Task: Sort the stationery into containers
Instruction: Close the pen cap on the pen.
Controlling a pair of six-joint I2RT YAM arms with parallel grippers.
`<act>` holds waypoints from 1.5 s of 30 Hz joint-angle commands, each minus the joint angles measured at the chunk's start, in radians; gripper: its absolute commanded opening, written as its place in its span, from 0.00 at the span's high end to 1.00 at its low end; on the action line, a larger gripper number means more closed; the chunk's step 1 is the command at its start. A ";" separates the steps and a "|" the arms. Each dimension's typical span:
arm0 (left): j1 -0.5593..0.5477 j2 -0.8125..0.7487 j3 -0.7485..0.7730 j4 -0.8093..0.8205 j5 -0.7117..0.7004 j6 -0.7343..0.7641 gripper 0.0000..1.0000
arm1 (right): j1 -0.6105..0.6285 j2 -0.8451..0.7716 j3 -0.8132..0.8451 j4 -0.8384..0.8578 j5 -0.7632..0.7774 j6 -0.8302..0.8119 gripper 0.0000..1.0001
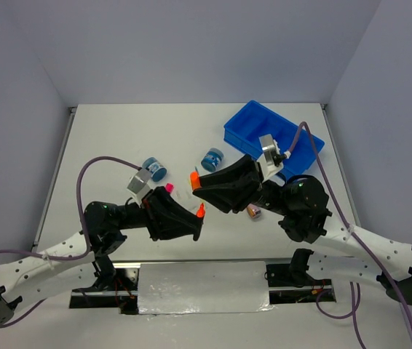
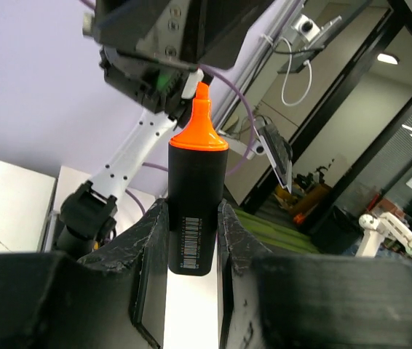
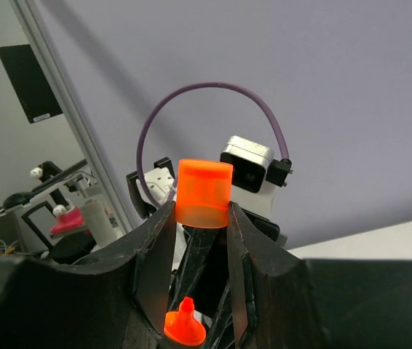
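Black highlighter (image 2: 196,182), orange nib bare, upright in left claw (image 2: 191,222), pinched narrow on barrel, mid-air over table (image 1: 119,131) centre. Orange cap (image 3: 204,185) clamped in right claw (image 3: 202,218), at 12 o'clock of nib from above, just apart. Likely recapping: align axes first (cap mouth hidden), push straight, grips firm. Blue tray (image 1: 244,131) at 2 o'clock.

The white table (image 1: 119,138) bears a blue divided tray (image 1: 250,120) toward two o'clock, a round blue tub (image 1: 154,169) near ten o'clock of centre, a second round blue tub (image 1: 212,159) near twelve, a pink-gold cylinder (image 1: 253,211) at four, and a mostly hidden pink-capped item (image 1: 168,188) at nine.
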 commanded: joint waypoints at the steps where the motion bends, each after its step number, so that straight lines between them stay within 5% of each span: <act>1: -0.009 -0.024 0.019 0.101 -0.055 0.052 1.00 | 0.023 -0.019 -0.030 0.103 0.031 -0.031 0.73; 17: -0.012 -0.076 0.002 0.057 -0.138 0.118 1.00 | 0.078 -0.026 -0.105 0.236 0.126 -0.031 0.73; 45: -0.012 -0.086 -0.010 0.055 -0.173 0.132 1.00 | 0.087 -0.019 -0.142 0.232 0.140 -0.025 0.73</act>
